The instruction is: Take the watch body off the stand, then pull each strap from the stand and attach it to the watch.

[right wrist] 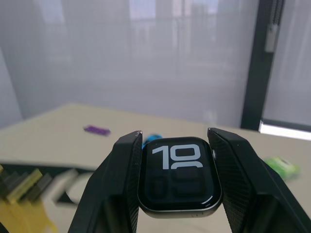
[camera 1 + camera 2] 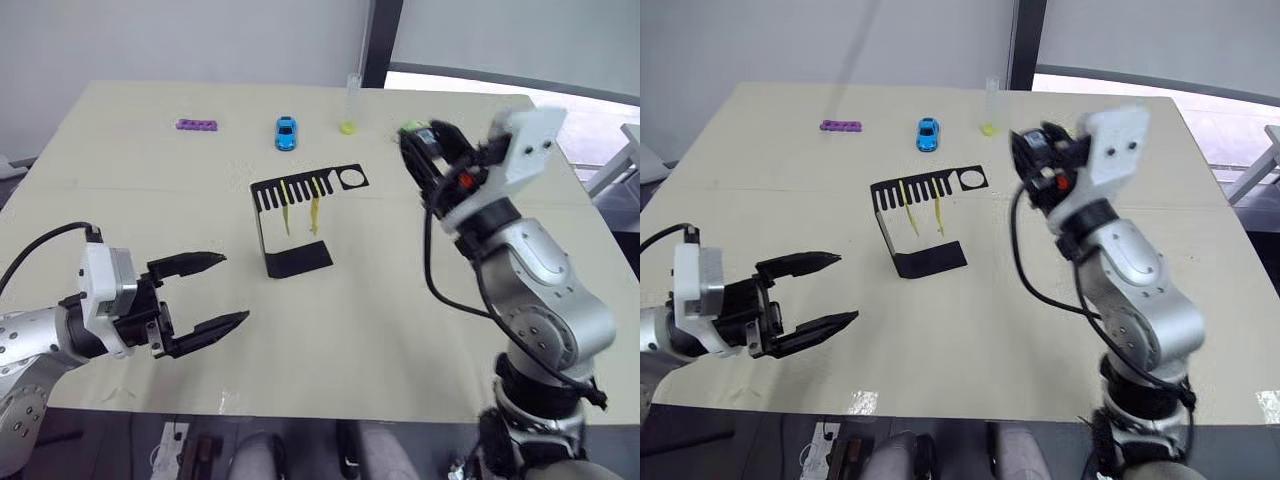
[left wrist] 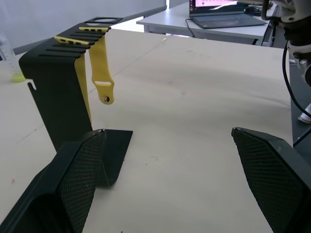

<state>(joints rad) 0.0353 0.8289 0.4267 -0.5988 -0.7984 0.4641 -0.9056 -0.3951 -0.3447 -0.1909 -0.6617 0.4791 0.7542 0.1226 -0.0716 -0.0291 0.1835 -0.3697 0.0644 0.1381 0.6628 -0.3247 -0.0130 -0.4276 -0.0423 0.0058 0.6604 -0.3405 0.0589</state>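
The watch body (image 1: 179, 177), a dark rounded square with white digits on its screen, sits clamped between the fingers of my right gripper (image 2: 425, 150), which is raised above the table right of the stand. The black C-shaped stand (image 2: 295, 218) is at the table's middle, with two yellow straps (image 2: 313, 212) hanging from its slotted top (image 3: 102, 73). My left gripper (image 2: 215, 292) hovers open near the front left of the table, pointing toward the stand's base (image 3: 114, 150), nothing between its fingers.
Along the far side lie a purple block (image 2: 197, 125), a blue toy car (image 2: 286, 132), a clear tube with a yellow bottom (image 2: 350, 103) and a green packet (image 1: 280, 165). A laptop (image 3: 228, 17) sits on another desk beyond the table.
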